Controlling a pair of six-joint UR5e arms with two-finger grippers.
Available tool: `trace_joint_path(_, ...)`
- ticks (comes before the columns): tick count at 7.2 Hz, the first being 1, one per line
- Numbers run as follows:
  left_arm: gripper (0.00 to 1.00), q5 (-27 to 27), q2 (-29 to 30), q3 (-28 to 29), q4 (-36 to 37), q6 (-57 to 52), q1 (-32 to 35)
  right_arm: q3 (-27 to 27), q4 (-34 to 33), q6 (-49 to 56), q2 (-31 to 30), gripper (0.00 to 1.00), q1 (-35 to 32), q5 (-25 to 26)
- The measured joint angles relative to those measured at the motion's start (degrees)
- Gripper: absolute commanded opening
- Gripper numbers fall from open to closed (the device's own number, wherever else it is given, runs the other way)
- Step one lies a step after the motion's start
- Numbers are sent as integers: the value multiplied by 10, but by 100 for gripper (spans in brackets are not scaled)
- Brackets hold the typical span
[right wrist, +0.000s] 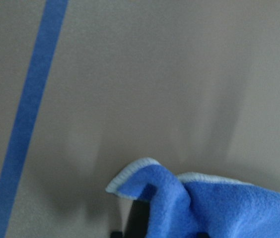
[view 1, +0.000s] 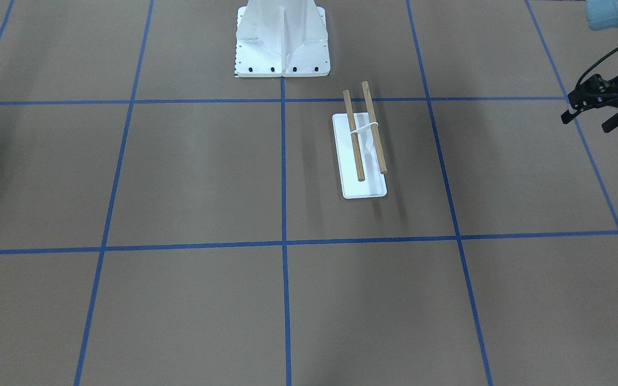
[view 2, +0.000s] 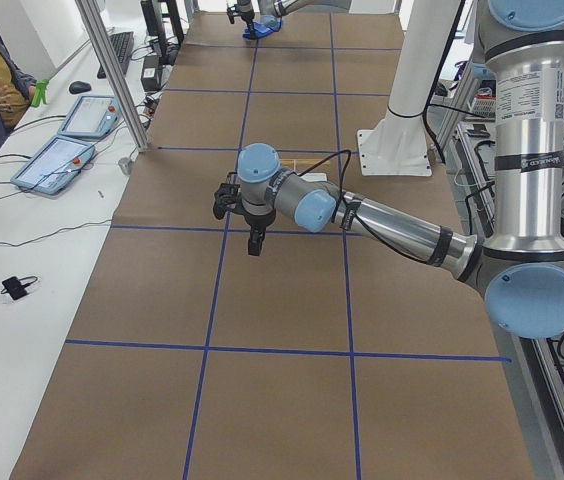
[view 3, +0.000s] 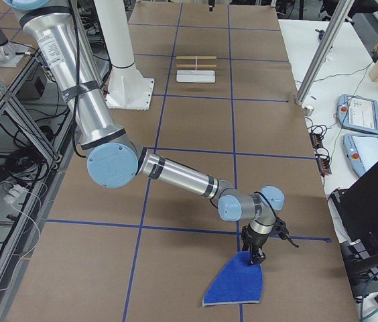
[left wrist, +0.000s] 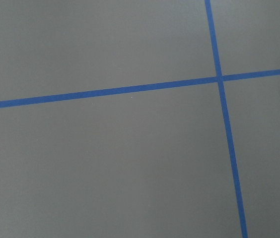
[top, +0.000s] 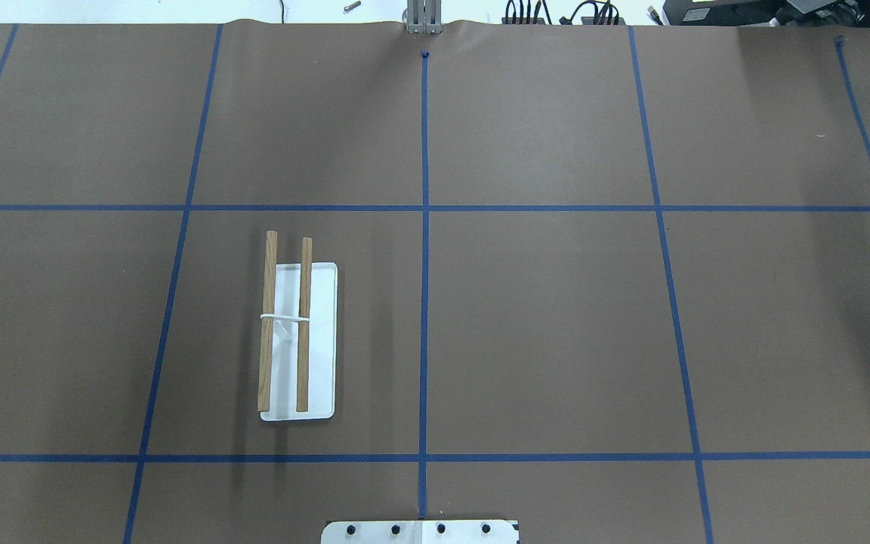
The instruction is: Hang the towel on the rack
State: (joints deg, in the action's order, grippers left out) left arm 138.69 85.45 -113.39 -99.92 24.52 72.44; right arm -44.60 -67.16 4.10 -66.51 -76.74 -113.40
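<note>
L gripper [view 1: 588, 120] hangs over the table [view 1: 191, 177] at the far left, well apart from everything. Its fingers look spread w/ nothing btwn them, and its wrist cam shows only brown paper & blue tape lines [left wrist: 105, 91]. Next rightward, the rack [top: 322, 340] sits on the robot's left half, just left of the centre tape line, w/ its white base flat and both dowels [top: 303, 363] carrying nothing. The dowels' long axis runs near-to-far from the robot, i.e. crosswise to a left-right carry. The pedestal [view 1: 282, 37] stands at the centre on the robot's edge, near the rack but not touching it. Way out at the right end, outside the overhead & front views, the towel [view 3: 232, 285] lies blue side up on the table. One corner is between the fingers of R gripper [view 3: 255, 256], which is still closing on that corner; the wrist cam shows cloth bunched at the bottom. Key relation: the rack is well to the left of R gripper, across the centre line, so the towel needs a long leftward trip. L arm is nearer the rack, but R arm is about to grip the cloth. Prob. step: grasping the towel; hanging not yet begun. The pedestal is near the route, and trailing cloth could snag the dowel ends if carried low.
</note>
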Motion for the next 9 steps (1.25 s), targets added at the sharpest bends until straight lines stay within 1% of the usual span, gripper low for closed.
trace_joint_path(2, 98, 1, 0, 0, 0, 0, 0, 2, 0, 2, 11, 0, 2, 2)
trace_joint_path(3, 98, 1, 1, 0, 0, 0, 0, -6, -1, 4, 16, 0, 0, 1)
trace_joint_path(4, 98, 1, 5, -1, 0, 1, 0, -38, -11, 5, 16, 0, -11, -5)
trace_joint_path(5, 98, 1, 16, 0, 1, 12, -1, -112, -53, -1, 9, 0, -26, -13)
trace_joint_path(6, 98, 1, 35, 5, 1, 41, -2, -213, -133, -11, 0, 0, -33, -18)
trace_joint_path(8, 98, 1, 101, 26, 1, 129, -4, -431, -336, -48, 1, 0, -22, -22)
trace_joint_path(9, 98, 2, 144, 44, 0, 180, -8, -530, -411, -96, 8, 0, 1, -27)
